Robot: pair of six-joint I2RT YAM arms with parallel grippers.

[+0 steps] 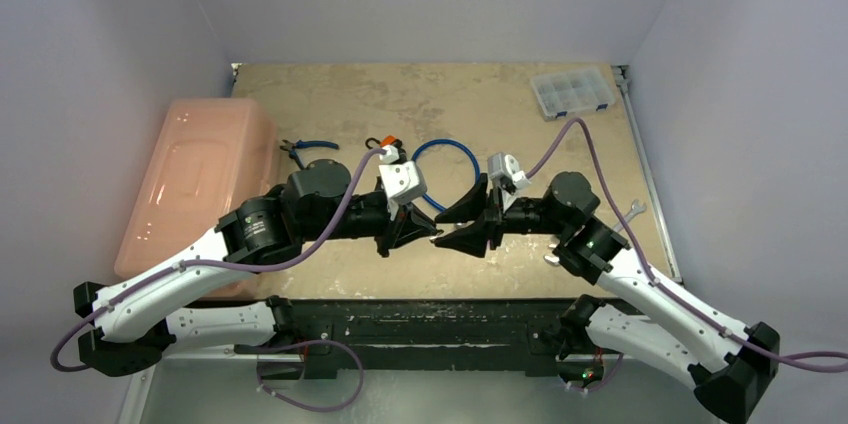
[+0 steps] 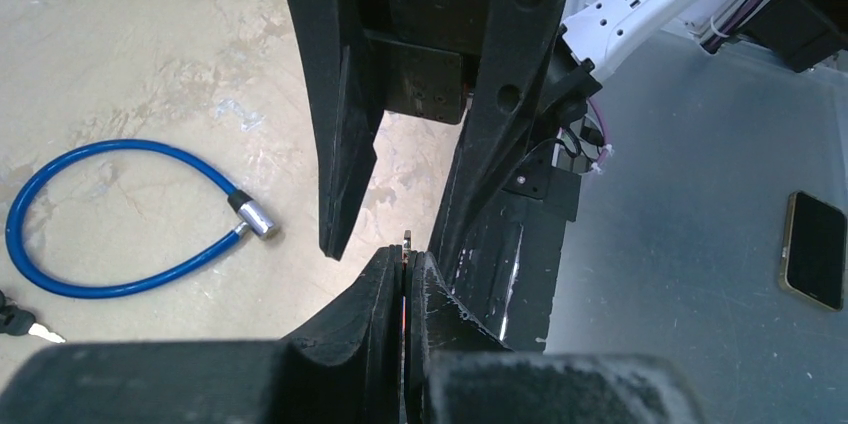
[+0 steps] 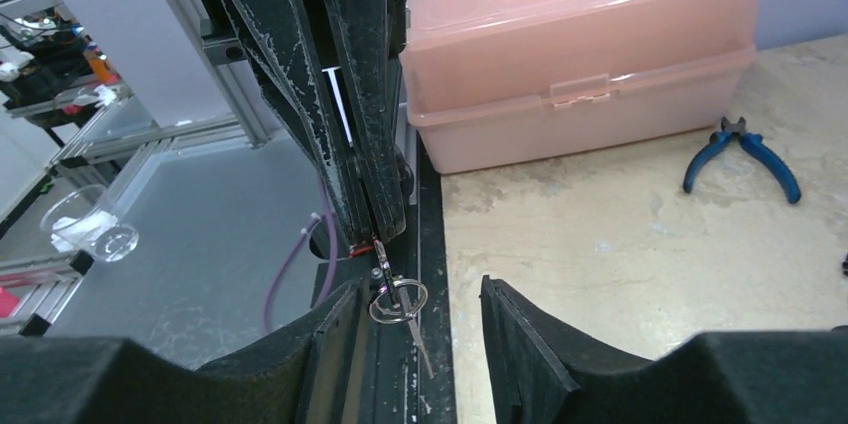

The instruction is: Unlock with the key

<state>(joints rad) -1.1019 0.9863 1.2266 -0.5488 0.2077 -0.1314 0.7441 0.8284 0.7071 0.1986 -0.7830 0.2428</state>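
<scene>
Meeting tip to tip above the near edge of the table (image 1: 480, 104), the two arms reach inward from their bases, elbows bent outward and wrists level. The left gripper (image 2: 405, 264) is clamped tight on the key (image 3: 397, 298), its fingers almost shut around it. Most of the key is buried between those fingers. The left wrist view shows only a thin metal sliver poking above the tips, and the right wrist view shows a wire ring and a slim blade hanging below them. From the top camera only a small shiny bit of the key shows at the fingertips.

The right gripper (image 3: 421, 289) stands spread wide, one finger on either side of the ring, neither finger touching it.

Further out lies the one blue cable lock (image 2: 110, 219), curled in a loop on the table, its silver end (image 2: 256, 217) plugged into the lock barrel. In the top view both grippers cover its near part. At the lower left edge of the left wrist view a small dark piece with a pale tip is cut off and too small to tell.

One pink toolbox (image 1: 200, 179) sits closed along the left side, with one pair of blue pliers (image 3: 745, 154) just beside it. One wrench (image 1: 632, 211) lies by the right edge. One clear organiser box (image 1: 572, 92) sits in the far right corner. One phone (image 2: 815, 249) lies off the table, on the grey surface.
</scene>
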